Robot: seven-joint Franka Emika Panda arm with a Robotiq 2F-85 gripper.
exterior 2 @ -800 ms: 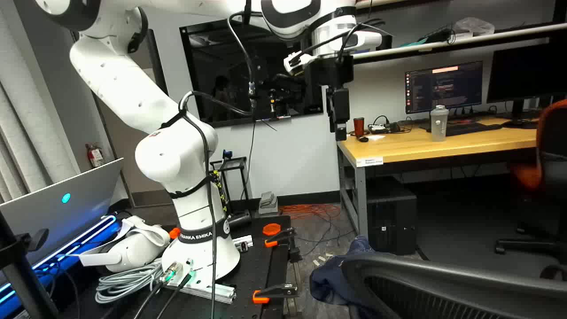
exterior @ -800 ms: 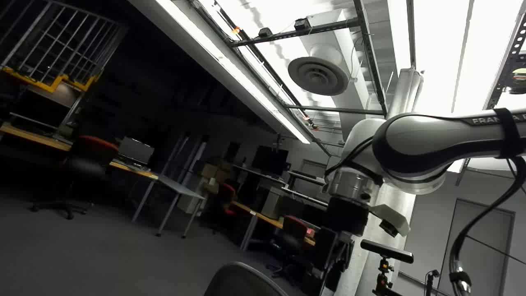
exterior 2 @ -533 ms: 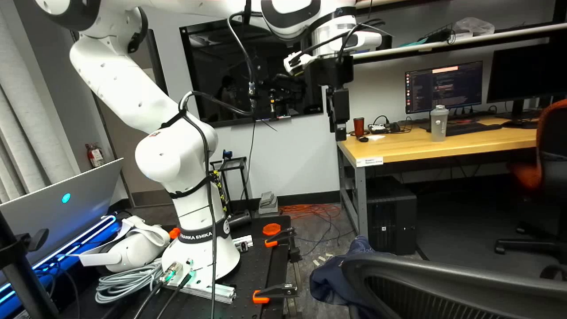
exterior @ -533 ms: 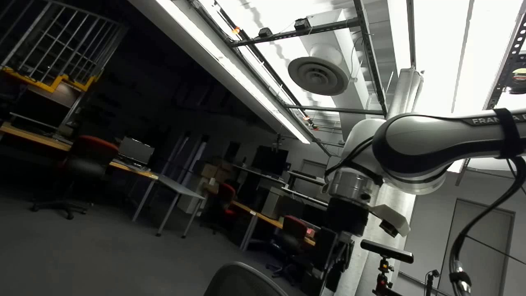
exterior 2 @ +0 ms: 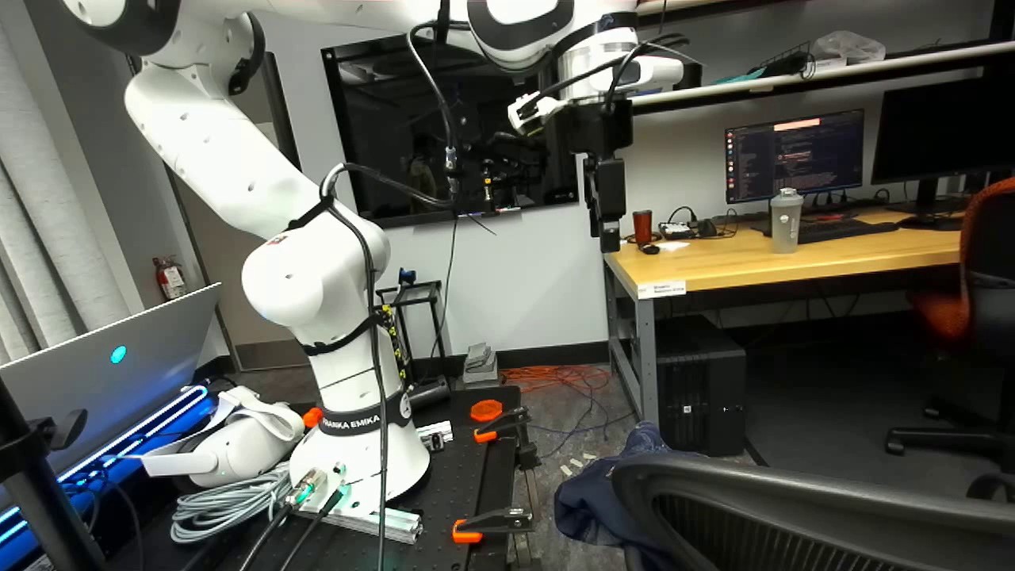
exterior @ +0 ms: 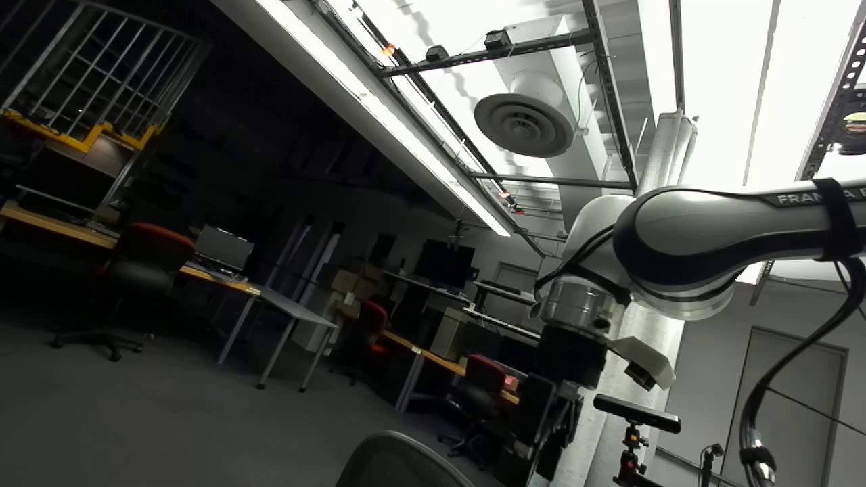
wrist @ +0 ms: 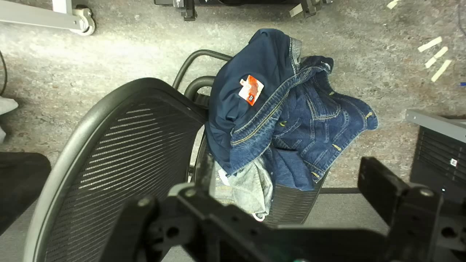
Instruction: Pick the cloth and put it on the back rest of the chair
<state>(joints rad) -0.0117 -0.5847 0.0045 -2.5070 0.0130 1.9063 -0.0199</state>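
Observation:
The cloth (wrist: 255,120) is a dark blue denim garment with a pale inner side and a red-white label. It lies bunched on the seat of the chair (wrist: 145,156), beside its back rest, overhanging the seat edge. In an exterior view part of the cloth (exterior 2: 591,503) shows behind the chair's dark rounded back rest (exterior 2: 793,484). In an exterior view only the back rest's top (exterior: 399,463) shows and the cloth is hidden. My gripper (wrist: 291,178) is open and empty, its fingers wide apart, above the chair. It also points down in both exterior views (exterior 2: 607,230) (exterior: 565,412).
A wooden desk (exterior 2: 777,266) with monitors and a bottle (exterior 2: 786,220) stands behind the gripper. A dark tower computer (exterior 2: 702,388) is under it. The black robot table with clamps (exterior 2: 496,519) is beside the chair. A red office chair (exterior 2: 987,262) is at the far right.

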